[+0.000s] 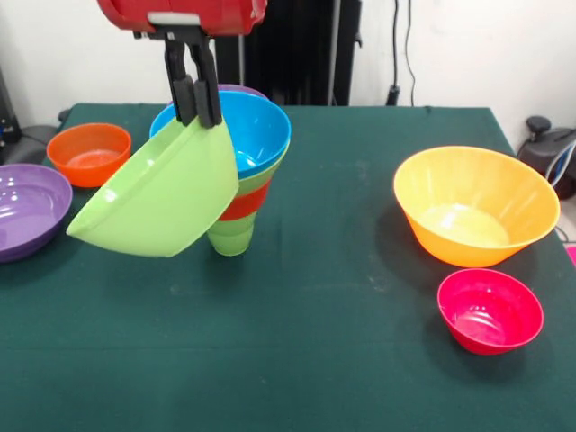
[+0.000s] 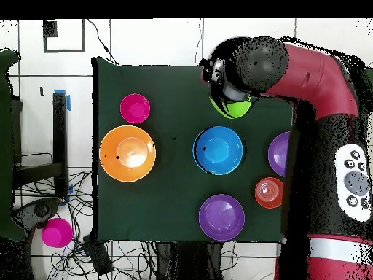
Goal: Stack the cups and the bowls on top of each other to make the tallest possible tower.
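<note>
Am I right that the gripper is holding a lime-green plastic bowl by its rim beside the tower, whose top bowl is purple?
Not quite: the tower's top bowl is the glossy blue plastic bowl, not purple, as the front view shows. The rest holds: the gripper grips the lime-green plastic bowl by its rim beside the tower.

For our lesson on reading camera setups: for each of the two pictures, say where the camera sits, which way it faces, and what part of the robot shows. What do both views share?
Front view: across the table, facing the robot; only the gripper shows, holding a lime-green bowl beside the tower.
Overhead view: above, looking straight down; part of the red arm shows.
Shared: large orange bowl, small pink-red bowl, green table.
</note>
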Robot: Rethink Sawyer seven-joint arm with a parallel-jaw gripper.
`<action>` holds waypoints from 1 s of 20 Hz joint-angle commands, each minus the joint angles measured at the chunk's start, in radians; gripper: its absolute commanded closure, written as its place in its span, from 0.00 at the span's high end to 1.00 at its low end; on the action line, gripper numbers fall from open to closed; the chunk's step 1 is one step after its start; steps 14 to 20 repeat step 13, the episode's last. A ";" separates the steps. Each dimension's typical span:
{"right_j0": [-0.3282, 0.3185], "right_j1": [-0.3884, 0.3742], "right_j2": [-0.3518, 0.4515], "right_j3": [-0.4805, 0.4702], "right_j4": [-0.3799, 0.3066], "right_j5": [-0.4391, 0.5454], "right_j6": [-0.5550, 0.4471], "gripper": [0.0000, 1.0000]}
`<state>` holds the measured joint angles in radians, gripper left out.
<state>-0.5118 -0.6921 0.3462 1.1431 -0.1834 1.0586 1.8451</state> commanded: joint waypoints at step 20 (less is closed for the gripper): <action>0.115 -0.195 -0.134 0.140 -0.016 0.274 0.120 0.00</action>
